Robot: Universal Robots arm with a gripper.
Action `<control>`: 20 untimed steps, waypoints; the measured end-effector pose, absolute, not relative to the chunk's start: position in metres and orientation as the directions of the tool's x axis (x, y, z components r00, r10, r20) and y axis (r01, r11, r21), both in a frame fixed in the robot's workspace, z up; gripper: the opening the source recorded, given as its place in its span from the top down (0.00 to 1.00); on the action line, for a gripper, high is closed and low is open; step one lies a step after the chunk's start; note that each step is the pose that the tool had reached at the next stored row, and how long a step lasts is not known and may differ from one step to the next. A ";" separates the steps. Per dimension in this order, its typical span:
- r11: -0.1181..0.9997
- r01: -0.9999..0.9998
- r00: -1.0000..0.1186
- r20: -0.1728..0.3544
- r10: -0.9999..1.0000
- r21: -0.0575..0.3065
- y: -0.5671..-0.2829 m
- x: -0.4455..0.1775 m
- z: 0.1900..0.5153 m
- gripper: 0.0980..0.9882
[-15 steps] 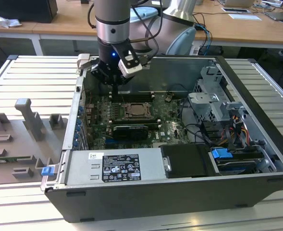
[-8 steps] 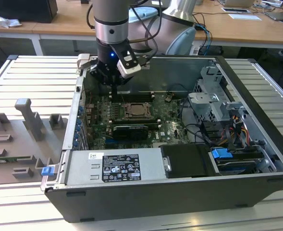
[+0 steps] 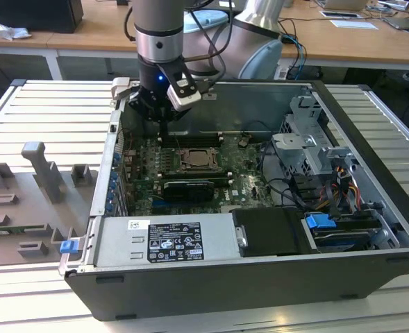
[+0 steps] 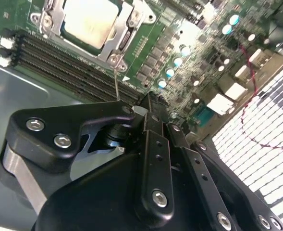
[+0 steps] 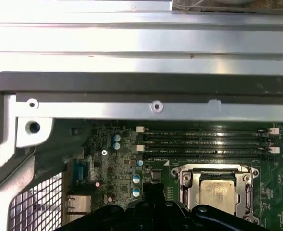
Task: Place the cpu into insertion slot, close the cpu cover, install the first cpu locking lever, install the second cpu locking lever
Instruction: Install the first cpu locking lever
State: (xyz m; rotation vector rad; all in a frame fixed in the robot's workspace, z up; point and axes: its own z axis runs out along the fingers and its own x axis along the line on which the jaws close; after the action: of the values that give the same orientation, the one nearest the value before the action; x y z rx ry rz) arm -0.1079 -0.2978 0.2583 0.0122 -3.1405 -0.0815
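Lever step, I judge: black pincer (image 4: 149, 103), seemingly closed and empty, at thin wire lever (image 4: 116, 82) beside covered pale square cpu (image 4: 90, 23).

The cpu (image 5: 217, 191), a square with a pale silver-grey top, is seated flat in the insertion slot (image 3: 184, 156) amid the green motherboard, beside the long black memory slots. The cpu cover (image 4: 127, 26), a thin silver frame, is seen lying flat around the cpu.

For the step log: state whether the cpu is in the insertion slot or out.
In. In both wrist views the cpu lies flat inside the insertion slot, framed by the cpu cover.
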 end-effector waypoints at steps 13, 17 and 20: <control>0.999 -0.008 -1.000 0.000 -0.008 0.051 -0.289 -0.075 0.256 0.99; 0.999 -0.008 -1.000 0.000 -0.008 0.051 -0.289 -0.066 0.255 0.99; 0.999 -0.008 -1.000 0.000 -0.008 0.051 -0.289 -0.058 0.255 0.99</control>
State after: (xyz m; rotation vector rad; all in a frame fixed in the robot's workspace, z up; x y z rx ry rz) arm -0.0578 -0.2886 0.2550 0.0123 -3.1405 -0.0800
